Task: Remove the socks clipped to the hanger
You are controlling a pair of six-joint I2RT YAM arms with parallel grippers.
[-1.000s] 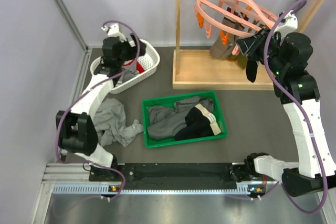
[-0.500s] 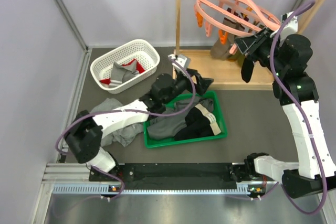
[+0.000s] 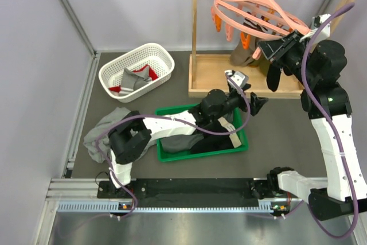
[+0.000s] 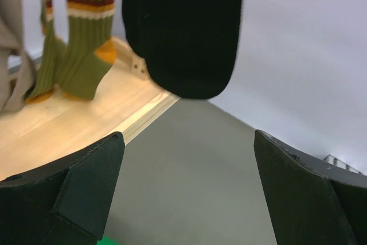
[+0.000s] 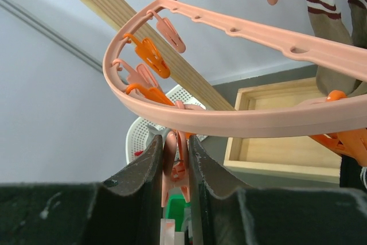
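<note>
The pink hanger (image 3: 252, 12) hangs from the wooden rack. A tan-brown sock (image 3: 243, 50) and a black sock (image 3: 274, 77) dangle from it. My right gripper (image 3: 268, 50) is up at the ring's rim and is shut on a pink clip (image 5: 176, 162) below the hanger ring (image 5: 246, 120). My left gripper (image 3: 253, 104) is open and empty, raised in front of the hanging socks. In the left wrist view it faces the black sock (image 4: 183, 27), an olive striped sock (image 4: 80, 38) and a tan sock (image 4: 8, 61), all apart from its fingers (image 4: 74, 187).
A white basket (image 3: 163, 55) at the back left holds red and grey socks. A green bin (image 3: 243, 136) holds grey and black garments under my left arm. A grey cloth (image 3: 109, 133) lies at the left. The wooden rack base (image 3: 229, 87) stands at the back right.
My left arm has swung from the white basket across the green bin toward the hanging socks, its gripper open. My right gripper has stayed at the hanger's rim.
</note>
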